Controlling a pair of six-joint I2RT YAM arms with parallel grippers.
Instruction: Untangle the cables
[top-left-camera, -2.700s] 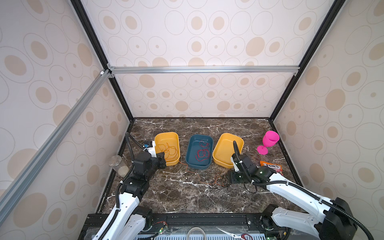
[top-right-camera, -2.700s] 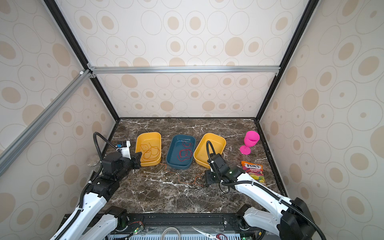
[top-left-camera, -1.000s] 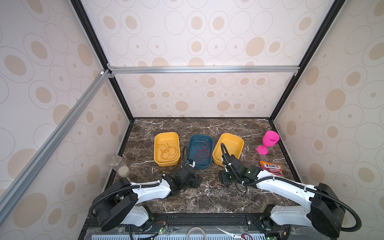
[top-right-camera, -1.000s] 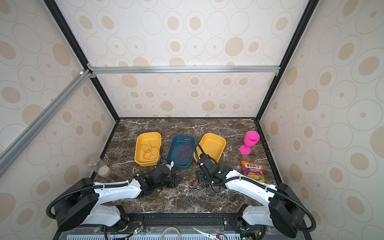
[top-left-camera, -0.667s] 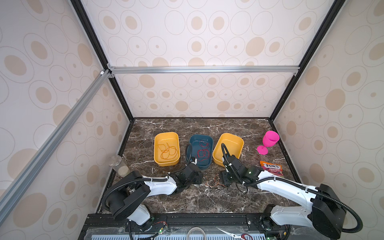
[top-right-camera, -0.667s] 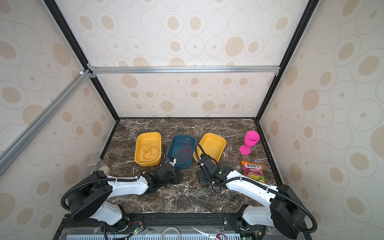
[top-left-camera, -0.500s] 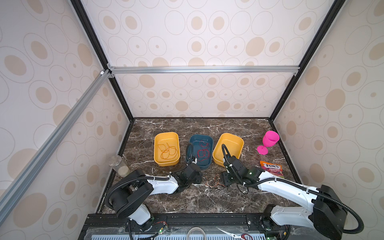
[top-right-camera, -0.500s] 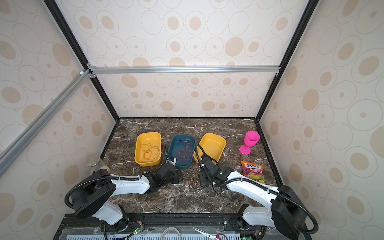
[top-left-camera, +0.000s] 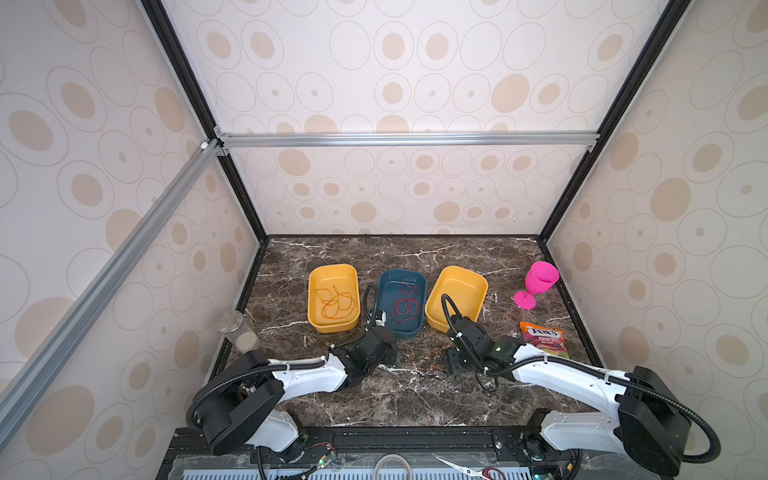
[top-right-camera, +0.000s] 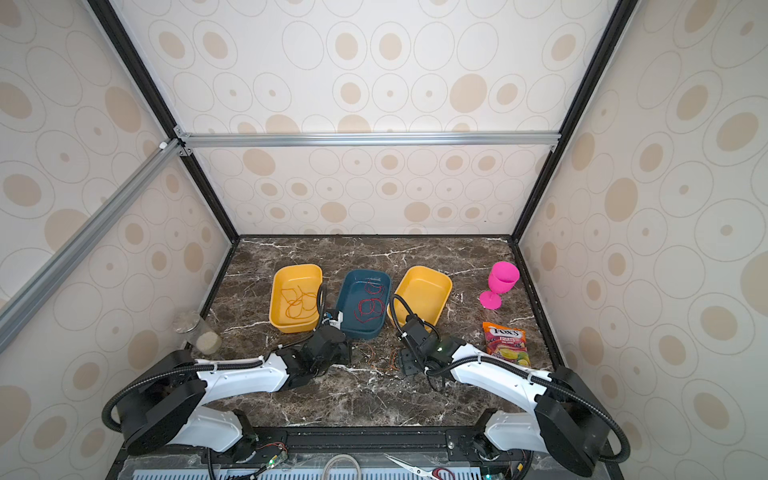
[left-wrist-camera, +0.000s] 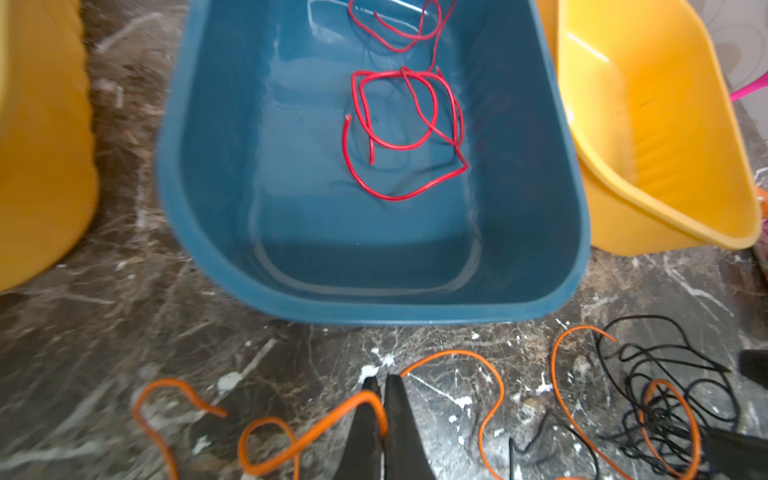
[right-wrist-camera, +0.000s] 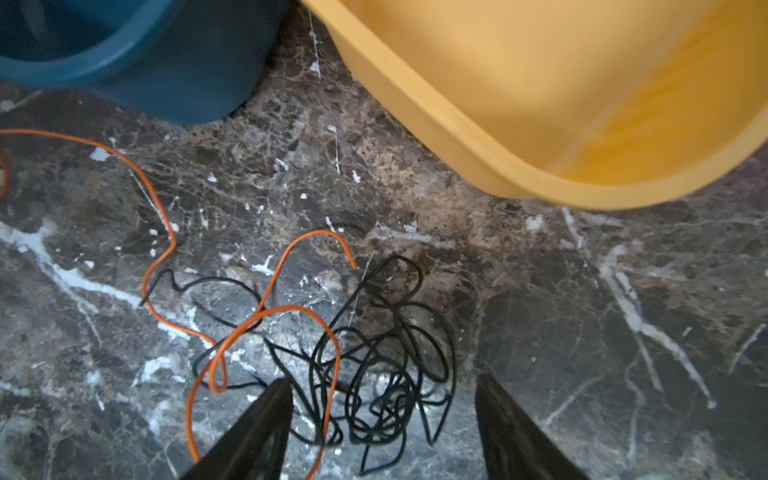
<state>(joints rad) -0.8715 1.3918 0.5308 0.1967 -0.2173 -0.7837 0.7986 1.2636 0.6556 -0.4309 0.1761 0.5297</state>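
Orange cable (left-wrist-camera: 324, 426), pinched in left gripper (left-wrist-camera: 381, 379), on tabletop (left-wrist-camera: 124, 332)

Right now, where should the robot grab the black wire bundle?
Probably best at the dense knot of the black cable, coming straight down: it lies flat on the table, and the knot gives bulk. The open right pincer straddles it; avoid the orange cable loop.

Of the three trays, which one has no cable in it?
The yellow tray on the right, nearest the pink cup: it is bare inside. The left yellow tray holds orange cable, the blue tray red cable.
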